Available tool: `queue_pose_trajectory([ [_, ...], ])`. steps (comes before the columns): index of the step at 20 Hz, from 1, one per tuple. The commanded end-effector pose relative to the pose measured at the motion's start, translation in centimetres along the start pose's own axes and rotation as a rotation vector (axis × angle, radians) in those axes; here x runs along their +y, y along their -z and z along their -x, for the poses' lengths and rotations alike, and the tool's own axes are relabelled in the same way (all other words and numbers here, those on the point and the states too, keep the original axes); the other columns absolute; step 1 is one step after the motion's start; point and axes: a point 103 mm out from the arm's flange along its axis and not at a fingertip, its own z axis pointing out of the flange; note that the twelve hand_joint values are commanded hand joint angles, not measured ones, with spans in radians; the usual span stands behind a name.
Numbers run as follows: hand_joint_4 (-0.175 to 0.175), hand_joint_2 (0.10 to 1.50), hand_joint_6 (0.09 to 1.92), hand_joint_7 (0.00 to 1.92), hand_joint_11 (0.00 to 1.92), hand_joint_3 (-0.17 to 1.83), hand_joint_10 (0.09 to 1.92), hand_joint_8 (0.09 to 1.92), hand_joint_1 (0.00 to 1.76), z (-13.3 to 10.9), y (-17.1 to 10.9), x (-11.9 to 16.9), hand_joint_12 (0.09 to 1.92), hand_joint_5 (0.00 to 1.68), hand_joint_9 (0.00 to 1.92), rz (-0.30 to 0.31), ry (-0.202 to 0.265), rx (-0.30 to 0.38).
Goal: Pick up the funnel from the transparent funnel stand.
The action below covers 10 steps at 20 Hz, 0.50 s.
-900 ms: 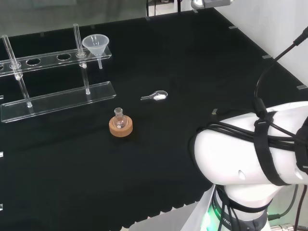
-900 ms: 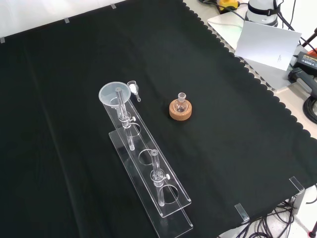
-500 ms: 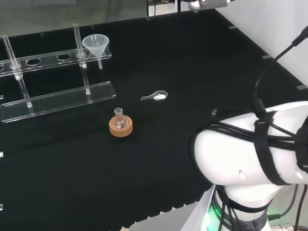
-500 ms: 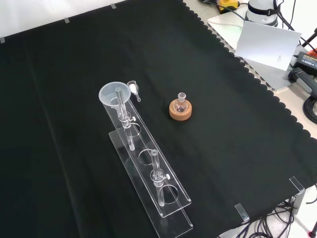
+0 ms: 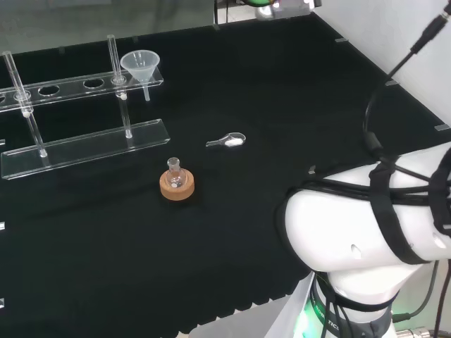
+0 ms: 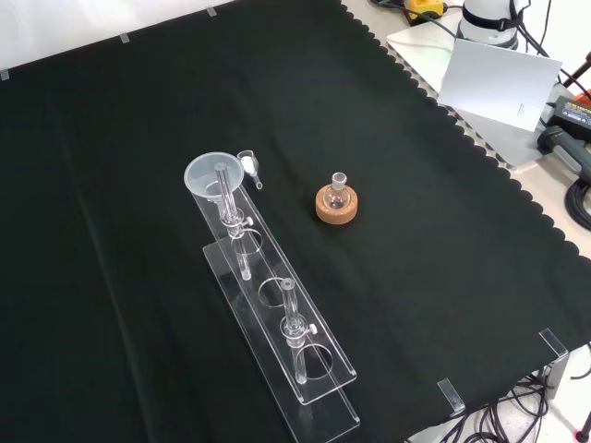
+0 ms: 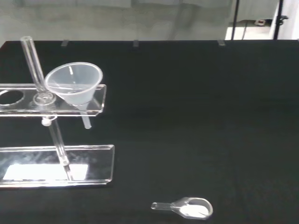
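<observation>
While the arm's white link (image 5: 366,218) bulks nearest in the head view, the bench beyond it is laid out as follows: a small flask (image 5: 174,167) is seated on a cork ring (image 5: 176,187), a little scoop (image 5: 228,141) holding white powder lies farther back on the black cloth (image 5: 282,105), and behind these the transparent funnel stand (image 5: 84,144) is set, with the funnel (image 5: 141,68) seated in the end hole of its upper shelf, nearest the scoop. From the wrist view the funnel (image 7: 74,84) is seen upright, its stem hanging below the shelf beside a clear post (image 7: 35,65). Whether the fingers are spread or curled cannot be told, so the reach is judged not yet begun. A risk is judged in the approach: the light stand could be nudged or tipped if the post is caught, and the funnel could be jammed if lifted at a slant. Clear edges are hard to trace against the cloth, and the stand's far end is cut off
</observation>
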Motion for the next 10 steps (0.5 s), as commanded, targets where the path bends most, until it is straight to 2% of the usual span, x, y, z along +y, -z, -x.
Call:
queue_pose_trajectory([
  [1, 0.085, 0.57, 0.09, 0.00, 0.00, 0.19, 0.09, 0.09, 0.12, -4.1, -1.1, 4.7, 0.09, 0.00, 0.00, 0.004, 0.066, 0.065],
  [10, 0.083, 0.61, 0.09, 0.00, 0.01, 0.14, 0.09, 0.09, 0.13, -9.2, -4.4, 11.4, 0.09, 0.00, 0.00, -0.032, 0.082, 0.120],
])
